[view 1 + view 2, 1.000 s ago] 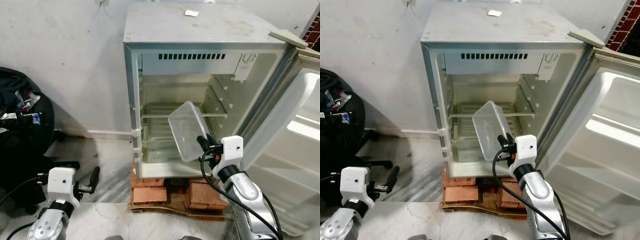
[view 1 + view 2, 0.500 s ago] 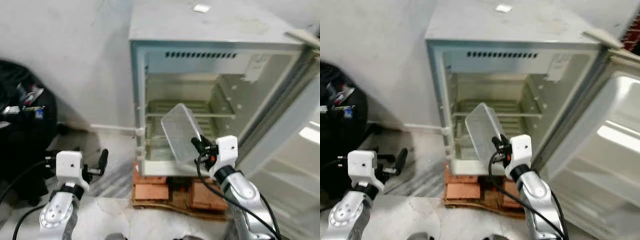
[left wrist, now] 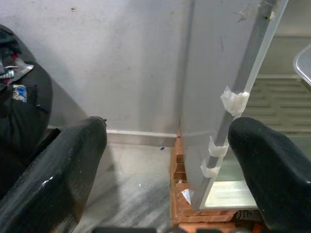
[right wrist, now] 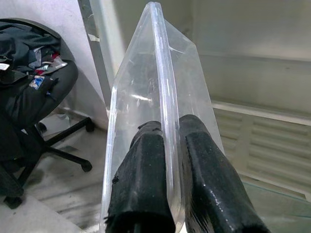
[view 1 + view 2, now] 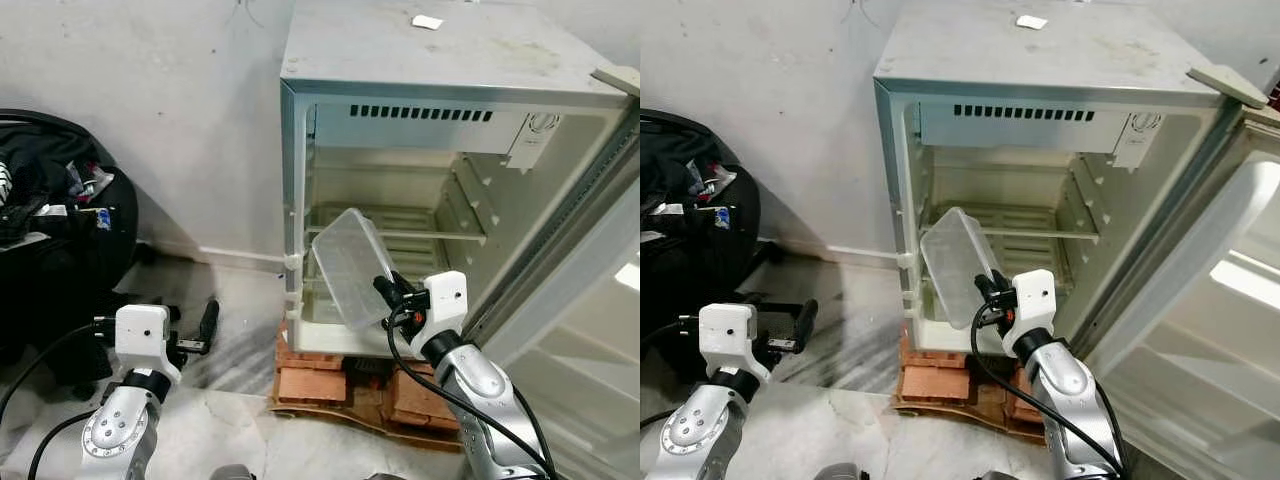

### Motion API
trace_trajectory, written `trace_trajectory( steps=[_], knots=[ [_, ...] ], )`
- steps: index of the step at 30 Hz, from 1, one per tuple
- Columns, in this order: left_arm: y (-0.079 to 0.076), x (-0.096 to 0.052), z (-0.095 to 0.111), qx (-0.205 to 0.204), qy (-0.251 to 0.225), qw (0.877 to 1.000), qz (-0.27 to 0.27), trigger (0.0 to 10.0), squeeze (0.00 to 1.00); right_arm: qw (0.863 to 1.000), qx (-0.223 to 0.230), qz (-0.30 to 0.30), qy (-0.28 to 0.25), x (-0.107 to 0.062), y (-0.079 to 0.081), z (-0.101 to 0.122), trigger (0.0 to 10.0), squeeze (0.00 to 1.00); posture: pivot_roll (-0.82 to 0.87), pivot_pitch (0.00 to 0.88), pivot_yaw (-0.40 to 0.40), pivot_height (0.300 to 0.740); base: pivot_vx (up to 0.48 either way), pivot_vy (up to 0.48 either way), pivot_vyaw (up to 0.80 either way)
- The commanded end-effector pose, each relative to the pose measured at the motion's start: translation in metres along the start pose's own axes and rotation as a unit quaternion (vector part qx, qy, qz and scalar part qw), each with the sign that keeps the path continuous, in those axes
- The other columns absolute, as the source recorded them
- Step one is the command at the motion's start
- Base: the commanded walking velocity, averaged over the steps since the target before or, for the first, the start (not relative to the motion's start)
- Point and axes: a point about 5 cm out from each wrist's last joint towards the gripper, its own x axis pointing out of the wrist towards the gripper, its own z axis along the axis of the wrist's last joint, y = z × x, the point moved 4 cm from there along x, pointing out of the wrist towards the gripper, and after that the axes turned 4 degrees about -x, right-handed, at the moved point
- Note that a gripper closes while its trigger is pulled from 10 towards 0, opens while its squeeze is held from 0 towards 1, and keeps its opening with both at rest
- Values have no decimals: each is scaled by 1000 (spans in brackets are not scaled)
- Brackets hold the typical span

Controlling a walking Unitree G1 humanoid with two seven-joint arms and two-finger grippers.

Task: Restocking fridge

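Between my right gripper's [image 4: 167, 160] fingers [image 4: 141, 184] sits the rim of a clear tub [image 5: 348, 266], pinched tight and tilted on edge; beyond the tips stands the open fridge [image 5: 440, 110], its shelf [image 5: 400, 234] just past the tub; my left gripper [image 3: 167, 170] hangs low, fingers [image 3: 53, 179] spread wide, holding nothing, pointing at the fridge's side; bricks [image 5: 310, 383] lie under it.

Right pincer [image 5: 383, 288] grips clear container [image 5: 348, 265] before open fridge [image 5: 440, 200].
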Motion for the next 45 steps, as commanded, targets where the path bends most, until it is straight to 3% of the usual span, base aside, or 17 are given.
trace_trajectory(
  steps=[1,28,37,45],
  knots=[
    [-2,2,-1,0,6,1000,-3,10000,0,1000,-2,-3,-7,1,-1,6,10000,0,83,40,-41,740,281,0,0],
    [-3,4,-4,-1,9,1000,-10,10000,0,1000,-9,-14,-1,-5,-5,0,10000,0,71,33,-35,740,309,0,0],
    [4,4,-7,7,19,1000,19,10000,0,1000,-2,-13,5,-4,-4,-2,10000,0,77,37,-36,740,0,0,0],
    [9,1,-6,13,20,999,34,10000,0,994,92,-54,18,25,-11,-3,10000,0,110,55,-42,740,0,0,0]
  ],
)
